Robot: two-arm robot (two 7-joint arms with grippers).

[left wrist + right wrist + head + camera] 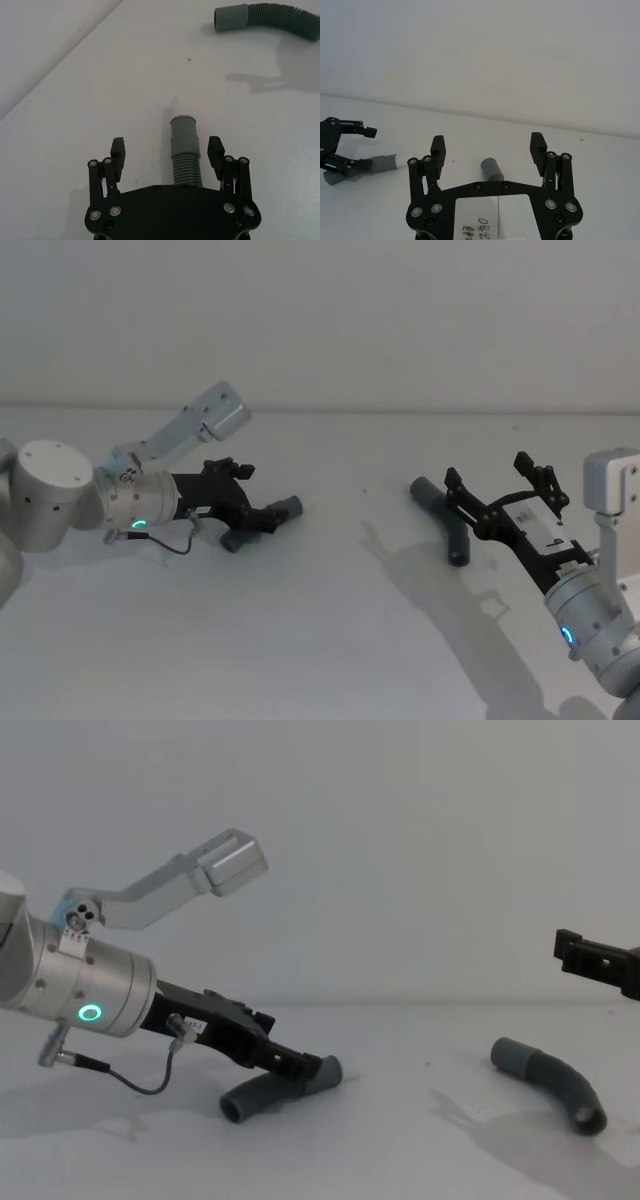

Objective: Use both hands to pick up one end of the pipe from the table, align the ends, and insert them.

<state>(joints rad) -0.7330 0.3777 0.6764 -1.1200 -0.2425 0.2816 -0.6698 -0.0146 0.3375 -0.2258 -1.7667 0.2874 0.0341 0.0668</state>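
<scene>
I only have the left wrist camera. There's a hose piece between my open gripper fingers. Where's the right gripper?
Observer: The right gripper hangs open in the air above the right hose piece and touches nothing.
Operator: Is it lined up with that piece?
Observer: Roughly. Its own wrist camera shows that piece's cuff between the open fingers, farther out.
Operator: And the back of my piece, under the gripper?
Observer: The left hose piece curves out from under the left gripper, and its back end rests on the table.
</scene>
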